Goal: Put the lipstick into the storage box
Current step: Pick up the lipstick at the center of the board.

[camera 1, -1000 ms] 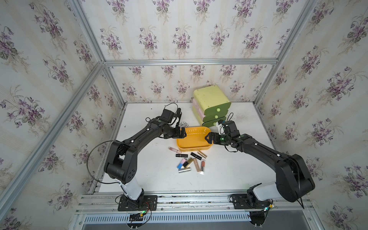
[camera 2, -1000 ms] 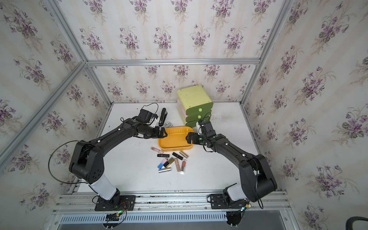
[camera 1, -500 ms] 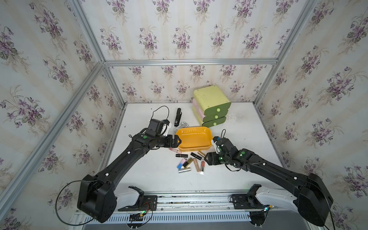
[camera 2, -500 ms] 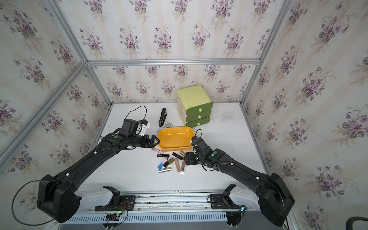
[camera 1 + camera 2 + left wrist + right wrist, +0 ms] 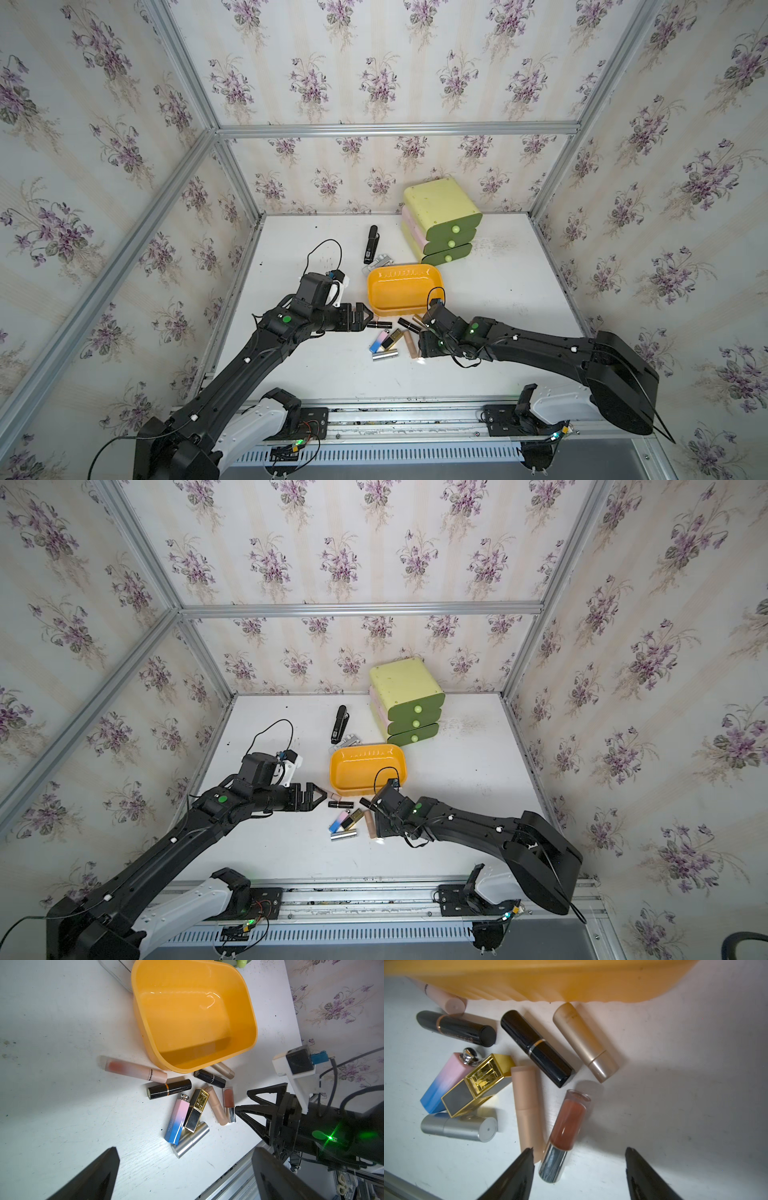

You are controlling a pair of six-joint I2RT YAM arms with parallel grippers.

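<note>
Lower centre in both top views, the right gripper (image 5: 579, 1150) is down at the table (image 5: 498, 291). Its jaws are spread on either side of the silver cap (image 5: 552, 1165) of the brown lipstick (image 5: 568, 1124), not pinching it. That lipstick lies on the table at the right edge of a pile of 9, just below the storage box (image 5: 405, 291) mid-frame. Left of the pile hangs the left gripper (image 5: 368, 316), jaws wide apart. Higher up stand a black stapler (image 5: 370, 245) and the green drawer unit (image 5: 440, 220).
</note>
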